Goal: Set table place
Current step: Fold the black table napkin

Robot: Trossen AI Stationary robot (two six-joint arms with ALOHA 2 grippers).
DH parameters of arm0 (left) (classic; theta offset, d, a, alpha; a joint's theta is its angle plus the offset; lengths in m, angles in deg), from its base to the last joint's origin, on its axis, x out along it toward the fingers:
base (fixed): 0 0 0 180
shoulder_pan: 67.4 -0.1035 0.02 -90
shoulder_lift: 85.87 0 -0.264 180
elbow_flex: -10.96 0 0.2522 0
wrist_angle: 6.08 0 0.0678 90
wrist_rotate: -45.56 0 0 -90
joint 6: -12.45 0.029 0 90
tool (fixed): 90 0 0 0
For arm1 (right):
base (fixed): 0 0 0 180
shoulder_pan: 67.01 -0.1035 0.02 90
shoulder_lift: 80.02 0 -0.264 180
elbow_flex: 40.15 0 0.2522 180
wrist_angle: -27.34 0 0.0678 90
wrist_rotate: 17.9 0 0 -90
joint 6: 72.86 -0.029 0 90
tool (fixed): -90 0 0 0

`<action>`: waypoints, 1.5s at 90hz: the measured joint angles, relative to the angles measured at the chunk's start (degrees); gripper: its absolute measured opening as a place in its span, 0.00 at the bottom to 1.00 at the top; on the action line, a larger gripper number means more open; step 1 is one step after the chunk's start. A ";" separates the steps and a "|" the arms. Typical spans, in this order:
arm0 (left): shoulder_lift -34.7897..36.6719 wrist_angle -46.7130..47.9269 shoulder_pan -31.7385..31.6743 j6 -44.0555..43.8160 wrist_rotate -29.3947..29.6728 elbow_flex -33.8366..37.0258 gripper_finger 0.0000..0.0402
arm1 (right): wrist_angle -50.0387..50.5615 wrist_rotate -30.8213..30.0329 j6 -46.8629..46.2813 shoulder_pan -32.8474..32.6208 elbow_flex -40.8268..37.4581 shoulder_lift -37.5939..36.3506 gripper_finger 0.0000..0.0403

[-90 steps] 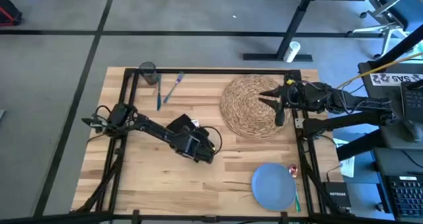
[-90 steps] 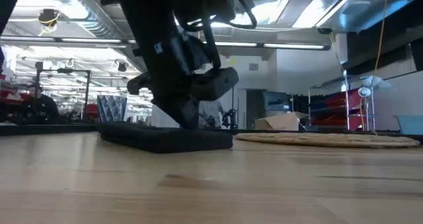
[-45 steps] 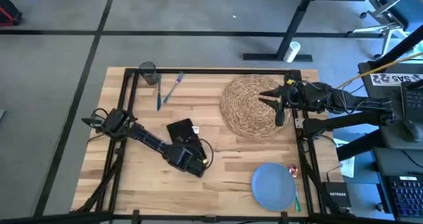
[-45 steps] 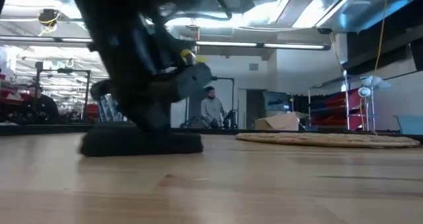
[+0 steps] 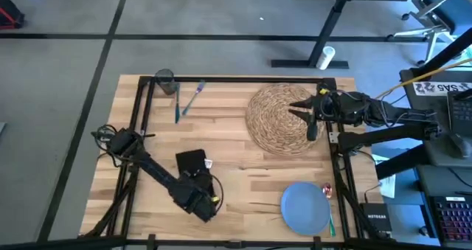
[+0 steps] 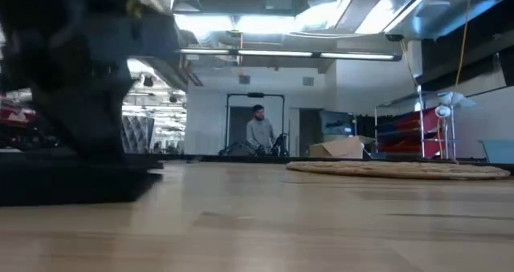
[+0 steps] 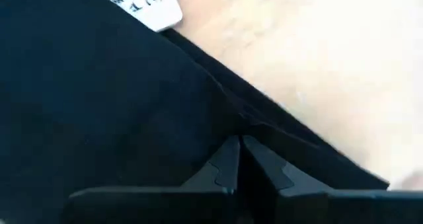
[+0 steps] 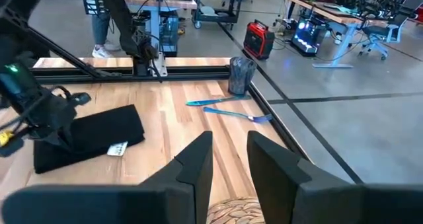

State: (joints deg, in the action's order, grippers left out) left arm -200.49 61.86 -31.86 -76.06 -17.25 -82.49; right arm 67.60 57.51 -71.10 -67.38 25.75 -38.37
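Note:
The black napkin (image 5: 189, 161) lies flat on the table (image 5: 243, 172), left of centre, with a white label (image 7: 142, 2) at one edge. My left gripper (image 5: 194, 179) is at the napkin's near edge, shut on it. The woven placemat (image 5: 280, 119) lies at the far right. Above its right edge my right gripper (image 5: 304, 116) hangs open with nothing between its fingers. The blue plate (image 5: 304, 208) rests at the near right. The grey glass (image 5: 164, 80) stands at the far left corner, with two blue pieces of cutlery (image 5: 187, 101) beside it. My left gripper pinches a small ridge of the napkin's cloth (image 7: 246, 126) between its two shut fingertips (image 7: 225, 166), near the napkin's near edge. The fingers slant down from the table's near side. One layer or several, I cannot tell. The napkin lies flat on the table.
Red-handled and green cutlery (image 5: 328, 202) lies along the plate's right side by the table's right edge. Bare wood shows between the napkin and the plate. A person (image 6: 259, 133) stands far off in the room behind the table.
My left gripper has gone toward the table's near left, staying shut on the napkin. The napkin has slid along the table with it, still flat, away from the placemat.

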 joint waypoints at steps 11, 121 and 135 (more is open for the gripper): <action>0.19 4.62 -1.08 0.18 1.45 -2.94 0.00 | 0.00 0.00 0.00 0.00 0.00 0.02 0.21; 0.34 7.01 8.31 -23.25 -8.77 4.83 0.00 | -0.01 0.01 -0.13 0.00 0.00 0.02 0.21; 0.25 7.17 6.84 -18.56 -5.34 1.10 0.00 | -0.02 0.00 -0.13 -0.01 0.00 0.02 0.21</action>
State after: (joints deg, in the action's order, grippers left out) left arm -200.24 69.02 -25.03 -94.62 -22.59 -81.39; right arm 67.58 57.51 -71.23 -67.39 25.75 -38.35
